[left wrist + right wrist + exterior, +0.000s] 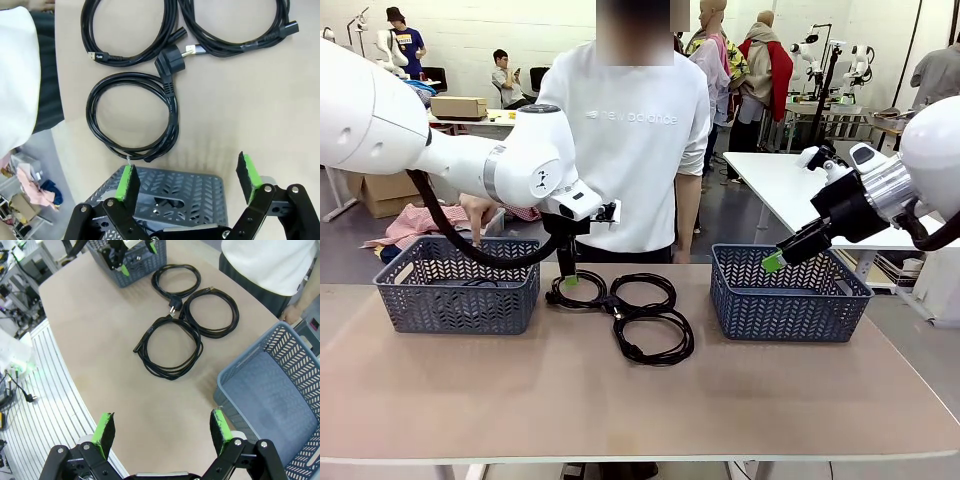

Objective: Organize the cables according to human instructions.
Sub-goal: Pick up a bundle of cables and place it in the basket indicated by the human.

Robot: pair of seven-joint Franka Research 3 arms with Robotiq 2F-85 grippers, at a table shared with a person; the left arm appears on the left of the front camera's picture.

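Three black cable coils lie on the table between two baskets: a left coil [578,291] [132,117] [176,280], a middle coil [642,291] [210,315] and a nearer coil [655,337] [170,347]. A dark loop [472,283] shows inside the left basket [455,300], but I cannot tell if it is a cable. My left gripper [567,281] [188,180] hangs open over the left coil's edge next to that basket, holding nothing. My right gripper [775,262] [162,426] is open and empty high above the table in front of the right basket [785,305] [280,390].
A person in a white top stands at the far side. One hand [475,215] points a finger down behind the left basket. The table's front half is bare tan surface [640,410].
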